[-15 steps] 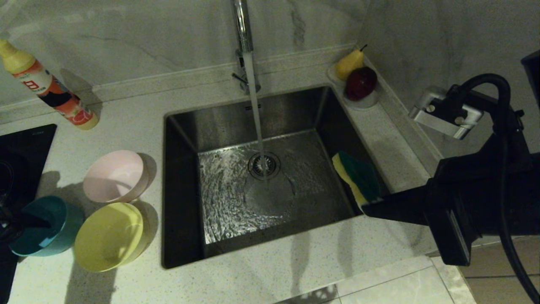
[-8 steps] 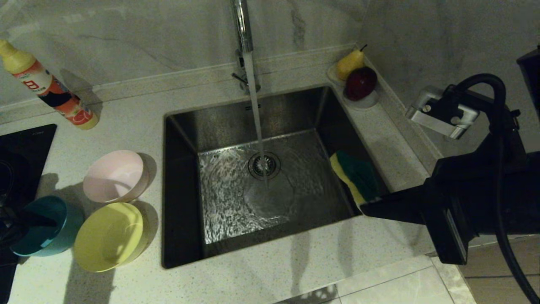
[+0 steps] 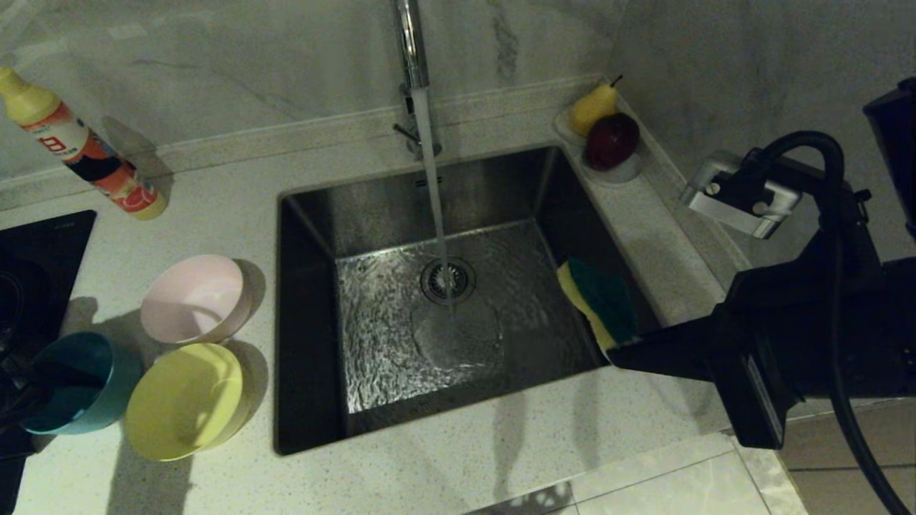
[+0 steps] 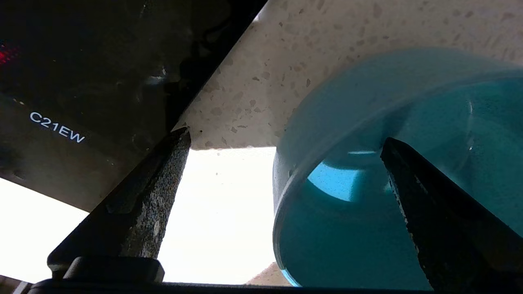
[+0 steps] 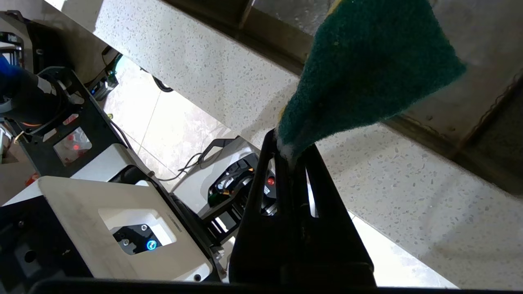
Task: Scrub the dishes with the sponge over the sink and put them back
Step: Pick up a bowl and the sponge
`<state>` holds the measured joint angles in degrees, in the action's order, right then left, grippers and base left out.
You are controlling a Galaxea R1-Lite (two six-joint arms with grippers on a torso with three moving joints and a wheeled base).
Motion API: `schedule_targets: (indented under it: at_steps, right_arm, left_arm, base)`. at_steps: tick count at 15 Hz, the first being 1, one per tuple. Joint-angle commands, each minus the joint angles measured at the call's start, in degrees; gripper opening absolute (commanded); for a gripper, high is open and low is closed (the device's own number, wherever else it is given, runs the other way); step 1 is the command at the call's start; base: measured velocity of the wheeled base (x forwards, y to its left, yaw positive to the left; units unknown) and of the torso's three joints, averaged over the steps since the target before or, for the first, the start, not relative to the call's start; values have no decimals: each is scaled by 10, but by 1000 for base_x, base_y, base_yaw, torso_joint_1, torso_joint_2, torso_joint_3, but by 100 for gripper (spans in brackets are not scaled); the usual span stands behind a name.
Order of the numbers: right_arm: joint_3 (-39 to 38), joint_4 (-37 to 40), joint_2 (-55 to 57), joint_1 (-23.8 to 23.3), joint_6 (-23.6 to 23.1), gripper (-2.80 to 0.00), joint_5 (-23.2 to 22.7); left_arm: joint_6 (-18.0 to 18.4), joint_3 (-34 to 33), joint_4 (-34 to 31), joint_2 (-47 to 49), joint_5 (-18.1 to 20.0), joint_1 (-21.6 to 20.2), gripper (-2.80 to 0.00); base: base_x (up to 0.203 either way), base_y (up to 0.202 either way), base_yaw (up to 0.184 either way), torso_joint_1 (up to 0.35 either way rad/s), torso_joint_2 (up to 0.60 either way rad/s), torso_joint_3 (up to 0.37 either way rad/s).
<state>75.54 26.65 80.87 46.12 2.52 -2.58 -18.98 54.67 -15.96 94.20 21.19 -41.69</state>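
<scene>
Sponge (image 3: 600,304), green scouring face over yellow foam, is pinched by one end in the right gripper (image 5: 291,152) — jaws squeezed tight on it — and is held out past the fingertips over the sink's (image 3: 315,236) right-hand side, above the basin floor. It appears to be kept there so that drips fall into the basin and the scrubbing face is ready for a bowl brought to it; that is a judgement.

Water is seen running from the tap (image 3: 409,43) onto the drain strainer (image 3: 448,280), well apart from the sponge, toward the basin's middle.

Left gripper (image 4: 282,163) is spread wide at the blue bowl (image 3: 79,383). One finger (image 4: 433,220) is inside the bowl, the other finger (image 4: 151,192) outside it over the counter (image 3: 215,186), w/ the bowl's wall between them — not yet touched by the outer pad, as far as can be told. The straddle suggests a rim pinch is being set up.

Just beyond the blue bowl from that gripper are the yellow bowl (image 3: 182,400) and pink bowl (image 3: 195,298), standing upright on the counter, approx. touching each other. All three are kept beside the sink, presumably for a short carry.

Next step, as judged: the wide jaws closed on the wall, then the bowl lifted.
</scene>
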Motion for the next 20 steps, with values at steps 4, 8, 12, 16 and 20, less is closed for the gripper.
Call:
schedule_targets:
  at_steps: [4,8,12,16,20]
  right_arm:
    - [-5,-8,-4,0,4,-280,-1]
    - [-6,-8,-4,0,4,-280,-1]
    - [-6,-8,-2,0,4,-280,-1]
    - [-7,-6,-12,0,5,-280,-1]
    - [-17,-6,-14,0,6,-280,-1]
  left_arm:
    - [-5,5,0,10,-1,0,-280]
    - [-5,8,10,12,-5,-1,-280]
    - [-11,42,13,13,-29,-2,-280]
    - [-16,77,6,9,-51,-20,-280]
    - [-32,130,5,-38,-51,-34,-280]
  base:
    - [0,0,0,0,0,0]
    - [0,0,0,0,0,0]
    - [0,0,0,0,0,0]
    - [0,0,0,0,0,0]
    - [0,0,0,0,0,0]
